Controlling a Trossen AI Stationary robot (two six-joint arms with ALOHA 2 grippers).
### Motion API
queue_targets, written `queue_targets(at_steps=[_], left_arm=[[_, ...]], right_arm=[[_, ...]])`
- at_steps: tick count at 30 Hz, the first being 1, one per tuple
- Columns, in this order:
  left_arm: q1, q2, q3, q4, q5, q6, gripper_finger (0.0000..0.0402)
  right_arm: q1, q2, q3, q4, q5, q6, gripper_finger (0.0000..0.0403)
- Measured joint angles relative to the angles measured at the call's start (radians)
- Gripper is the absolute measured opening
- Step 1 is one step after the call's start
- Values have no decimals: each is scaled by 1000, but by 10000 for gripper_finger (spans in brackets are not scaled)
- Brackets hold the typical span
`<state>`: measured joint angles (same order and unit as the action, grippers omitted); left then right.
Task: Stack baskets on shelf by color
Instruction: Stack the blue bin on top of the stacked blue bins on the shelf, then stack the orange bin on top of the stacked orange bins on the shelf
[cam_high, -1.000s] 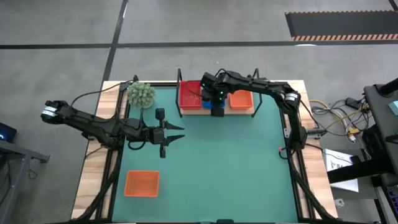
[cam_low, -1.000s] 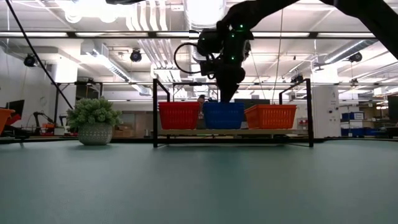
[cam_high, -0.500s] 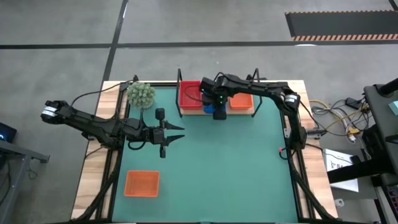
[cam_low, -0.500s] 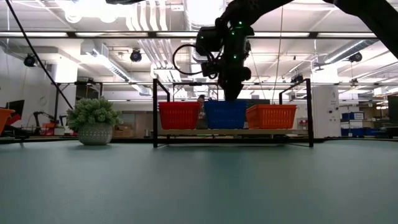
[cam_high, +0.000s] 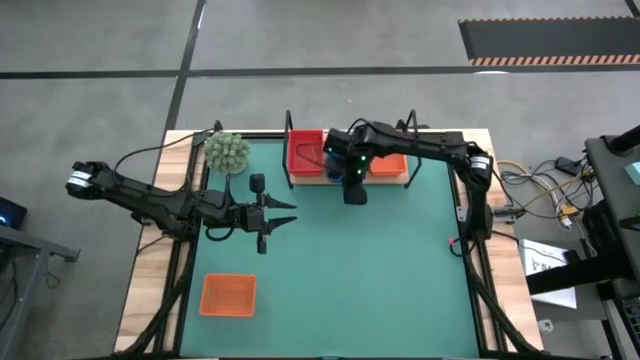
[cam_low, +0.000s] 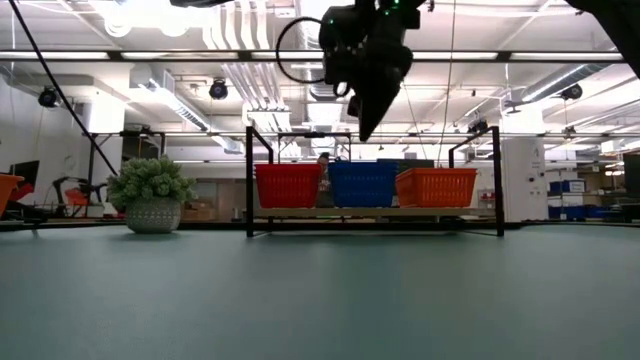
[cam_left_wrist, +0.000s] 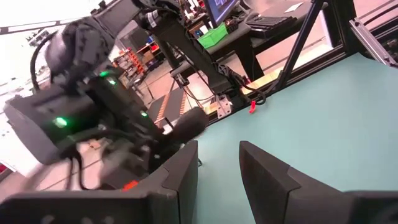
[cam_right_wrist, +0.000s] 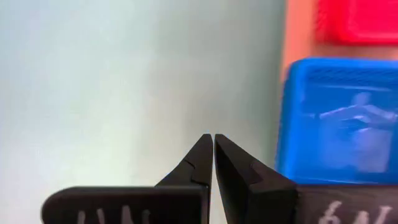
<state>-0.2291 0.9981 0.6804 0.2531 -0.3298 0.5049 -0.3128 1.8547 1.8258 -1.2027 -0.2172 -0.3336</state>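
Observation:
On the shelf (cam_low: 375, 212) at the mat's far edge stand a red basket (cam_low: 288, 185), a blue basket (cam_low: 362, 184) and an orange basket (cam_low: 435, 187) side by side, bottoms on the wooden board. Another orange basket (cam_high: 228, 295) lies on the mat near its left near corner. My right gripper (cam_low: 366, 130) hangs shut above and just in front of the blue basket (cam_right_wrist: 336, 118), fingers pointing down, touching nothing. My left gripper (cam_high: 290, 213) hovers open over the mat's left middle.
A potted plant (cam_high: 227, 152) stands at the mat's far left corner, left of the shelf. The green mat (cam_high: 380, 270) lies bare between the shelf and the near edge. The shelf's black end frames (cam_low: 249, 180) rise above the baskets.
My right gripper has risen out of the blue basket and drawn back toward the near edge, now standing above and in front of the shelf. The blue basket stays on the shelf between the red and the orange one.

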Motion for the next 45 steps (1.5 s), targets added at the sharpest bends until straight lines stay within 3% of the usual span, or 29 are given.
queue_targets(at_steps=[3,9,13,25,32,38,45], left_arm=[[0,0,0,0,0,0,102],[0,0,0,0,0,0,102],[0,0,0,0,0,0,102],[0,0,0,0,0,1,102],[0,0,0,0,0,-51,102],[0,20,0,27,0,-168,102],[-6,125,0,132,0,-324,102]], right_arm=[[16,12,-39,15,19,-11,9],[19,13,-113,76,272,1,9],[18,13,-124,94,346,-8,8],[39,-2,-101,119,311,-8,8],[188,-164,-207,207,268,42,8],[372,-366,-512,574,266,115,8],[500,-490,-1012,1528,265,-93,8]])
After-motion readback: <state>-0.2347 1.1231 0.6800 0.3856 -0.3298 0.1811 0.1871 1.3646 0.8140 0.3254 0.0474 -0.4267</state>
